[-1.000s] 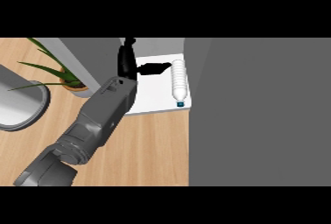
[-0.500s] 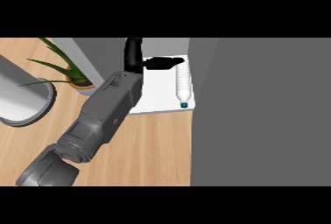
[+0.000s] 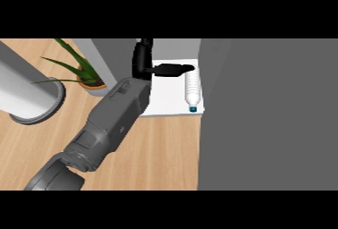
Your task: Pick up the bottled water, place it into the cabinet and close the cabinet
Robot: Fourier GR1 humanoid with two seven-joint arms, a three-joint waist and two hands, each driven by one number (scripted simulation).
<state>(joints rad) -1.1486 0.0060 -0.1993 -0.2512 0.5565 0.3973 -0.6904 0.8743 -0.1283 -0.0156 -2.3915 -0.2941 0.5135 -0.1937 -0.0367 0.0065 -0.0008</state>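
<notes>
So since the earlier frame the whole view has slid a bit to the right, and the black left hand (image 3: 153, 67) still has part of it stuck out sideways toward the bottle.

Nearest the viewer, the grey left forearm (image 3: 109, 123) comes up from the lower left over the light wooden worktop (image 3: 158, 152). To its left there's a big grey cylinder with a rounded rim (image 3: 30, 96), and behind that a green spiky-leaved plant in a small tan pot (image 3: 82, 74).

Further in, the clear plastic water bottle with a blue cap (image 3: 192, 89) is lying on its side on the white cabinet shelf (image 3: 165, 100), cap toward the viewer, right up against the large dark grey cabinet door (image 3: 267, 114) on the right.

The hand is above the back of the shelf, released, holding nothing, with its dark tip over the bottle's far end. Can't tell if it actually touches. The right hand doesn't show at all.
</notes>
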